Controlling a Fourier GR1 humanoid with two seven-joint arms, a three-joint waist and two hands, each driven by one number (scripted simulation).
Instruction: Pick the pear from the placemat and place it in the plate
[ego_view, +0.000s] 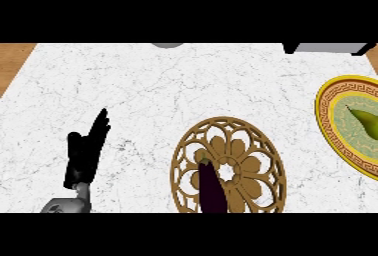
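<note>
My fingers (100, 125) on the left hand (85, 155) are straight and held together, pointing up and slightly right across the counter (148, 85). They hold nothing and curl round nothing. The thumb sits as a short stub on the hand's left side, a little apart from the rest. The left hand shows at the view's lower left, with its grey forearm (66, 202) entering from the lower edge. Whether the fingertips touch the counter surface or stand above it, I cannot tell.

My right hand does not appear in the head view.

Task item location: the pear (364, 119), green and tapered, lies on the plate (325, 107). The plate is round with a yellow rim and a patterned band, and it sits at the right edge of the view, partly cut off. The pear rests inside the plate's pale green centre, well apart from my left hand.

Placemat (258, 140): round, brown, openwork with a flower pattern, positioned at lower centre of the counter, between my left hand and the plate. A dark purple eggplant (212, 187) lies on its lower left part, long axis running roughly up and down, its lower end cut by the view's edge.

Counter surface: white marble with grey veining. A wooden floor (15, 60) shows beyond its upper left corner. A grey object (332, 47) sits at the far right edge of the counter.
</note>
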